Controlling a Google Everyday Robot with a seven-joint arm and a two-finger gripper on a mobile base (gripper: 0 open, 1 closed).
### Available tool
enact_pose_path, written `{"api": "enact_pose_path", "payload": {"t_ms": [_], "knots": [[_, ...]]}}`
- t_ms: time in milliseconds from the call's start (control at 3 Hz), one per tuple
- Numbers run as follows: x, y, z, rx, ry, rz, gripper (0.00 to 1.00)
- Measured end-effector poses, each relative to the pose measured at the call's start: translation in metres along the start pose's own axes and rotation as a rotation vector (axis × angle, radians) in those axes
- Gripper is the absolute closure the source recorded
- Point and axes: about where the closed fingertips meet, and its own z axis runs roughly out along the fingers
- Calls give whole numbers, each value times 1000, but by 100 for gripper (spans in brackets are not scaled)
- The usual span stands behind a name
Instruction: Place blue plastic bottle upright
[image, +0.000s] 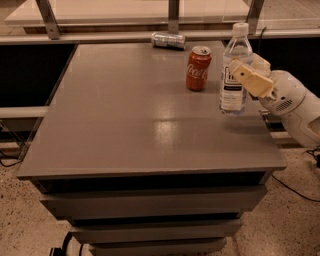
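The blue plastic bottle is clear with a white cap and a pale label. It stands upright at the right side of the grey table, its base at or just above the surface. My gripper comes in from the right on a white arm. Its cream fingers are shut on the bottle at label height; the far finger is partly hidden behind the bottle.
A red Coca-Cola can stands upright just left of the bottle. A silver can lies on its side at the table's back edge. A rail and metal posts run behind the table. Drawers sit below the tabletop.
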Motion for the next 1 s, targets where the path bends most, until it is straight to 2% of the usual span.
{"api": "enact_pose_path", "payload": {"t_ms": [667, 1000], "knots": [[3, -2, -26, -3, -46, 12, 100], [5, -3, -37, -22, -67, 17, 100]]}}
